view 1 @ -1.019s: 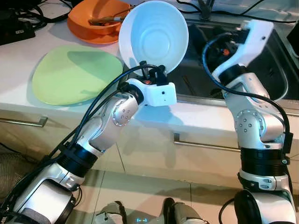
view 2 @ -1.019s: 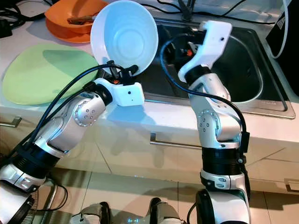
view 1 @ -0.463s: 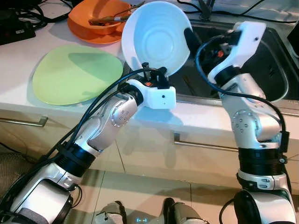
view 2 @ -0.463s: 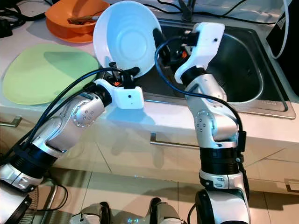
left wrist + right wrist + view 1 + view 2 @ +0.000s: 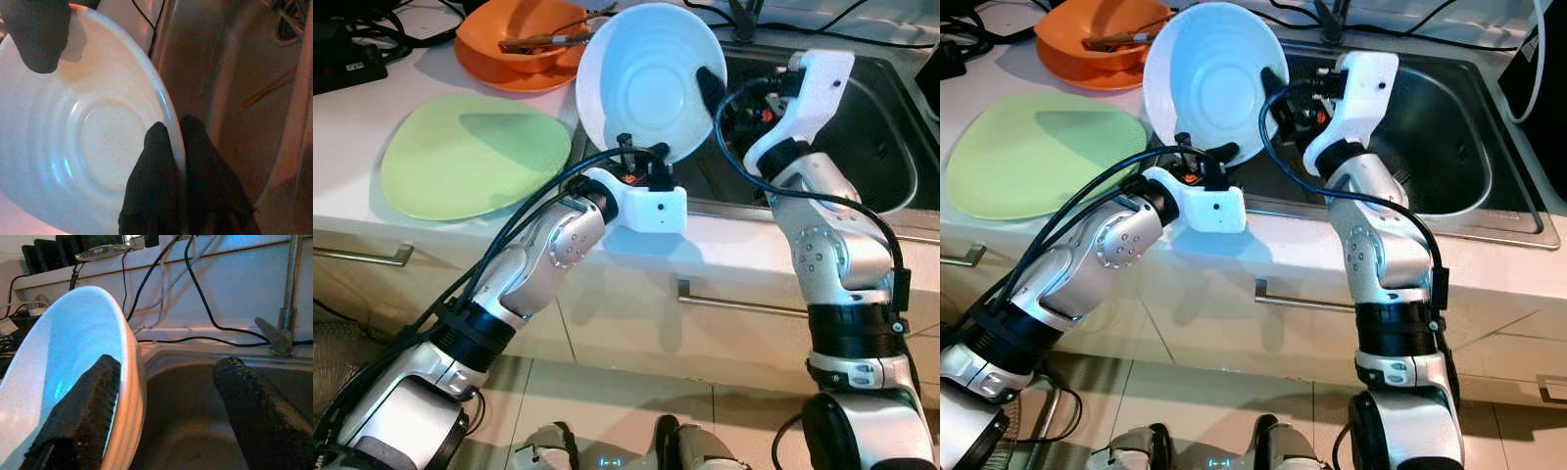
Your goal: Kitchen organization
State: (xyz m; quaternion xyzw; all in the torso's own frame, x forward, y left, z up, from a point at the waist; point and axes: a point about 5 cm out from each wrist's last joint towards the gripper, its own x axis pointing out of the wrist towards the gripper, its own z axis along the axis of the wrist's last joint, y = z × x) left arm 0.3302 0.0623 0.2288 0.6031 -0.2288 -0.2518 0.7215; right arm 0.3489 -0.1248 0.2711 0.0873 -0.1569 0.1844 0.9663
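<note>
White bowl (image 5: 646, 83) (one), two tools.

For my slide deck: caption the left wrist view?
Left gripper pinches white bowl rim above the sink.

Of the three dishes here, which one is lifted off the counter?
The white bowl, tilted above the sink edge, gripped by the left gripper. The orange bowl and green plate rest on the counter.

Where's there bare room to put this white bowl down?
The sink basin, right of the right gripper, is mostly bare. The green plate offers an open flat top. Crowded: the orange dish holding utensils, and cables behind it. The left gripper pinches the white bowl.
</note>
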